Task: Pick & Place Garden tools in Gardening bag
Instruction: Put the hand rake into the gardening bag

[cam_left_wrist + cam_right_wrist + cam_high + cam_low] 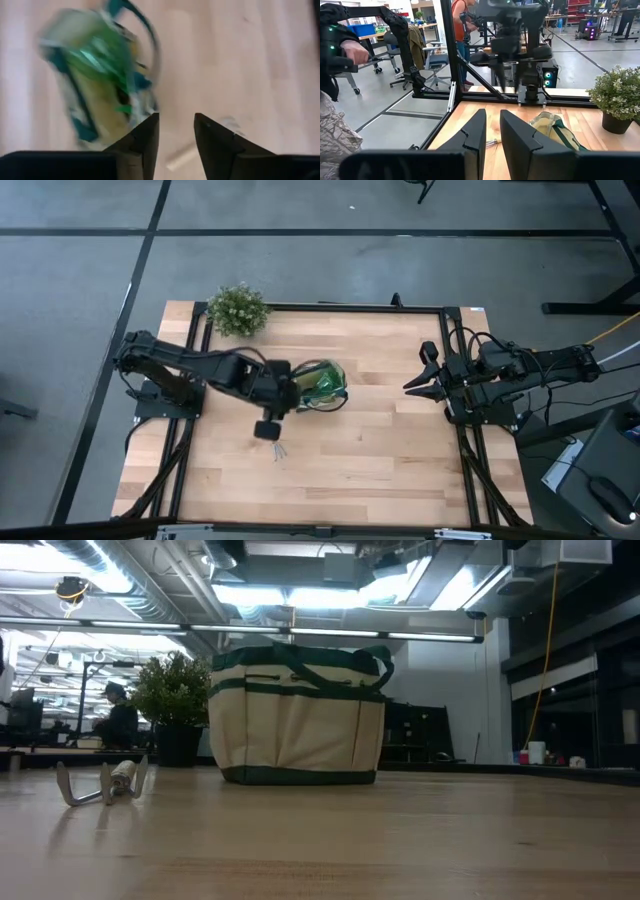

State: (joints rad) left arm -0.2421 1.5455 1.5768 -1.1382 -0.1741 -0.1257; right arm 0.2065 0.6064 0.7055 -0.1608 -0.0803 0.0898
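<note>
Now hovering just beside the gardening bag (322, 383), over its near corner: the left pincer (176, 131), fingers slightly apart and clamped on nothing. Lying on the bench (380, 460) just in front of that bag, touching neither bag nor pincer: the wood-handled mini rake (279, 451), tines up in the low view. Waiting well off to the bag's right, at the bench edge: the right pincer (411, 384), fingers nearly together, empty. Standing behind the bag: a potted plant (238, 310).

rake (279, 450) before bag (322, 383), plant (238, 309) behind
</note>
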